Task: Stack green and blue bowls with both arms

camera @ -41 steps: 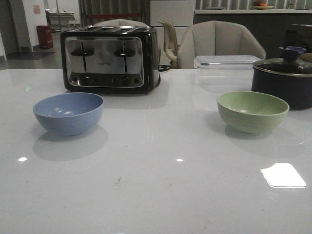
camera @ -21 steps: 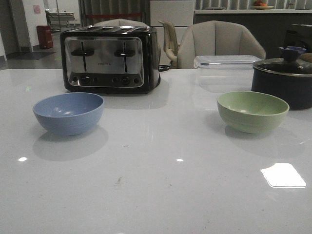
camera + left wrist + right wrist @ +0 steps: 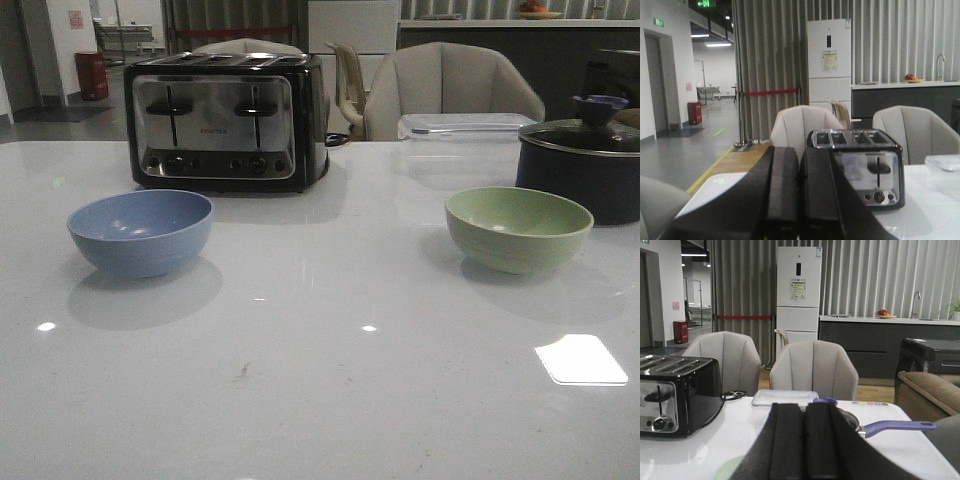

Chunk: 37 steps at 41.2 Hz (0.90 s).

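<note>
Both claws (image 3: 799, 200) (image 3: 802, 440) closed, bowls (image 3: 140, 232) (image 3: 518, 228) unmoved since before.

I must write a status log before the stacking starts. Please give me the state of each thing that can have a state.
Blue bowl: upright, empty, alone on the table, not stacked.
Green bowl: upright, empty, apart from the pot, not stacked.
Pot: lid on.
Toaster: levers up, nothing seen in the slots.
Clear container: lid on.
Left gripper: fingers shut, holding nothing.
Right gripper: fingers shut, holding nothing.
</note>
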Motion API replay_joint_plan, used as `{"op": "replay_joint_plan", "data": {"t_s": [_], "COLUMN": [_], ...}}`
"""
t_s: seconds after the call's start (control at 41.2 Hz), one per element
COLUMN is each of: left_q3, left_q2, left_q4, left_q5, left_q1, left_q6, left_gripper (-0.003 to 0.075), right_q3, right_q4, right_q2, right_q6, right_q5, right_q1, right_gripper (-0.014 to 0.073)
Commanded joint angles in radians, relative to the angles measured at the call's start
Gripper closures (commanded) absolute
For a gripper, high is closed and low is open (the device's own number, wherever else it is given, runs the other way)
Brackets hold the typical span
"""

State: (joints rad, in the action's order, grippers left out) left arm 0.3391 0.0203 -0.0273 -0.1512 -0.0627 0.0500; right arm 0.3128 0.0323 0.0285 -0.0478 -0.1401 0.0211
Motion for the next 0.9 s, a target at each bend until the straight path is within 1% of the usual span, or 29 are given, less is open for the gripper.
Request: {"op": "replay_joint_plan", "data": {"t_s": [0.0,0.145,0.291,0.558,0.703,0.873], "left_q3": [0.156,0.329,0.411,0.377,0.363,0.349], "left_q2": [0.081,0.222,0.331,0.461,0.502,0.541], "left_q4": [-0.01,-0.01,-0.013,-0.013,-0.013,-0.014], "left_q5": [-0.023,-0.184,-0.324,-0.402,-0.458,-0.443], "left_q1": [0.0,0.0,0.0,0.0,0.0,0.0], "left_q6": [-0.012,-0.012,-0.012,-0.012,-0.012,-0.012], "left_gripper": [0.0621,0.0621,0.0621,0.0621,0.0621,0.062], "right_q3": [0.154,0.299,0.379,0.376,0.376,0.376], "right_q4": [0.011,0.004,0.002,0.002,0.002,0.002], "right_q2": [0.092,0.214,0.328,0.503,0.58,0.661], "right_q6": [0.002,0.002,0.002,0.002,0.002,0.002], "right_q5": [-0.015,-0.151,-0.274,-0.405,-0.46,-0.497], "right_q1": [0.003,0.003,0.003,0.003,0.003,0.003], "right_gripper": [0.0554,0.0554,0.0554,0.0554,0.0554,0.0554]}}
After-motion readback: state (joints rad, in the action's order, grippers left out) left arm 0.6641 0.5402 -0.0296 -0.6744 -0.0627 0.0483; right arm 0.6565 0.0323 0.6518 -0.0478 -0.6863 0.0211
